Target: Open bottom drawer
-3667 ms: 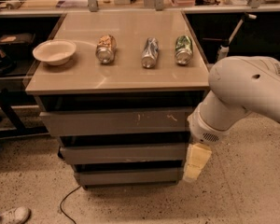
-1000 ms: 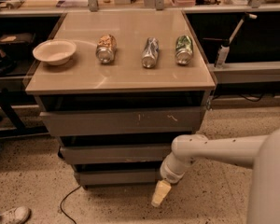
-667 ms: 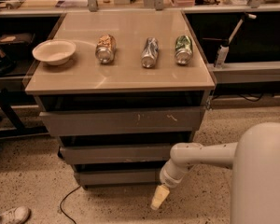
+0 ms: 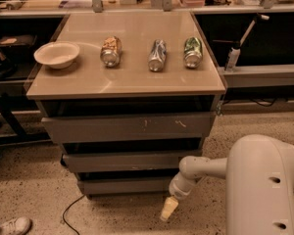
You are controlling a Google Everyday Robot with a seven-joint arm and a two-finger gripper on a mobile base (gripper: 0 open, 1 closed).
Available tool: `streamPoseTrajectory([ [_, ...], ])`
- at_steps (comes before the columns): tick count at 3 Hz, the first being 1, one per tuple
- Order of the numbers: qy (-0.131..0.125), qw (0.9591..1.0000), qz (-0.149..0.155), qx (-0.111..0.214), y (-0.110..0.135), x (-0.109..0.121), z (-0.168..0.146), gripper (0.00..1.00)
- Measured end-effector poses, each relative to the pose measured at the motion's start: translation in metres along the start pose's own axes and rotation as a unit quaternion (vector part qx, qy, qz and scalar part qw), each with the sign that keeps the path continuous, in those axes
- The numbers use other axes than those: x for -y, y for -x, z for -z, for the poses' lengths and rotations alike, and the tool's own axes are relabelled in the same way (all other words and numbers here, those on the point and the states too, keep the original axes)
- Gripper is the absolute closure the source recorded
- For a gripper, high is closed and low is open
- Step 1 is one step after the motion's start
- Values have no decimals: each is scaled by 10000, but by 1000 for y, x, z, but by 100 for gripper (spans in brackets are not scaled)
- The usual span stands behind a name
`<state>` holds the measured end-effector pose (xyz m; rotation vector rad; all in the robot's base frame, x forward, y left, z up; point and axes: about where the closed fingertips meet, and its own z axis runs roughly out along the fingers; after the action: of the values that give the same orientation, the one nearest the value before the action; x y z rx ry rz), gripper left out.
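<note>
The bottom drawer [image 4: 127,185] is the narrowest grey front at the foot of the cabinet, under the mid-sized drawer [image 4: 132,161] and the tall scratched drawer [image 4: 130,126]. Its front stands a little forward of the shadowed gap above it; its inside is hidden. My gripper [image 4: 168,208] is a pale yellowish tip on the white arm, low near the floor, just below the right part of the bottom drawer. It points down and left and holds nothing that I can see.
On the cabinet top are a white bowl [image 4: 57,54] and three lying cans [image 4: 110,50] [image 4: 157,55] [image 4: 192,51]. A black cable [image 4: 71,207] runs over the speckled floor at the lower left. A shoe [image 4: 12,226] is at the bottom left corner. Benches stand behind.
The arm has swung from beside the cabinet's right side down in front of the bottom drawer. Over the last second the gripper has barely moved. The drawers look unchanged.
</note>
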<state>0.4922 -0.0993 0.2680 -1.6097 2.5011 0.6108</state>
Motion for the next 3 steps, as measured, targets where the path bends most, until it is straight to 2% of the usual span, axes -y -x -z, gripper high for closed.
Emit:
streamPoseTrajectory([
  [3, -300, 9994, -3, 172, -3, 54, -19, 0],
])
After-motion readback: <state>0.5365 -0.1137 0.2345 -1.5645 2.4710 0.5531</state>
